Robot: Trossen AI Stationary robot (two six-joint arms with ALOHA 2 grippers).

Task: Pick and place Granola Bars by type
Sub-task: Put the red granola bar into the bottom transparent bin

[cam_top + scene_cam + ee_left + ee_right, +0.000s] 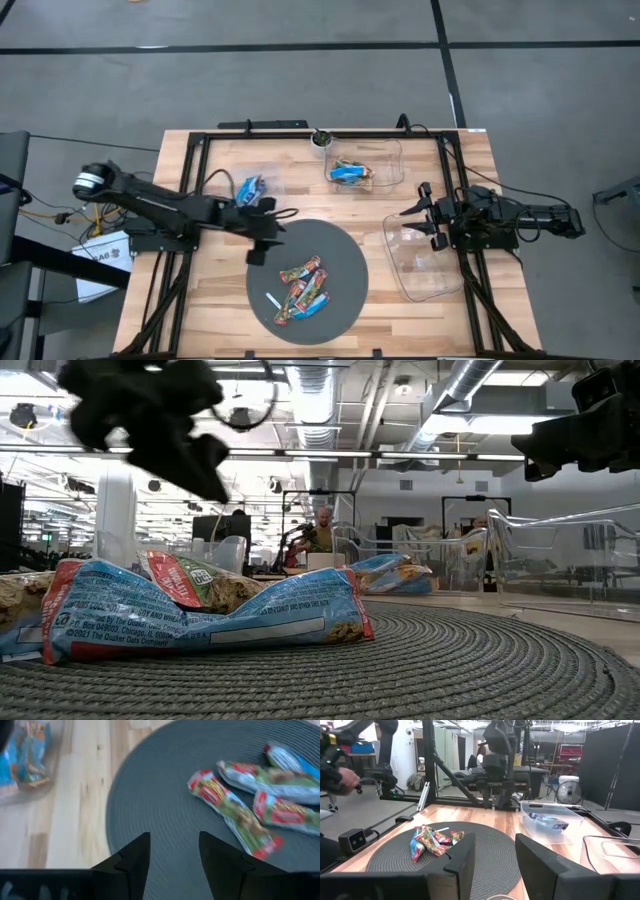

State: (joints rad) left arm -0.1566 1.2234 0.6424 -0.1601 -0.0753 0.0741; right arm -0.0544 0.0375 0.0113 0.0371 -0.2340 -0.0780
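Observation:
Several red, orange and green granola bars [303, 285] lie in a heap on the round grey mat [345, 250], with a bright blue one among them; they also show in the left wrist view [235, 812] and up close in the low view [200, 610]. More blue bars [250, 188] lie in a clear tub at far left, and others [350, 172] sit in another clear tub. My left gripper [262, 240] [172, 855] hovers open over the mat's left edge, short of the heap. My right gripper [415, 222] [492, 855] waits open above the right-hand tub.
A thin white stick [272, 302] lies on the mat beside the heap. An empty clear tub [425, 260] stands to the right of the mat, and the tub with blue bars [550, 820] at the far side. A small white pot with a green plant [320, 140] sits at the far edge.

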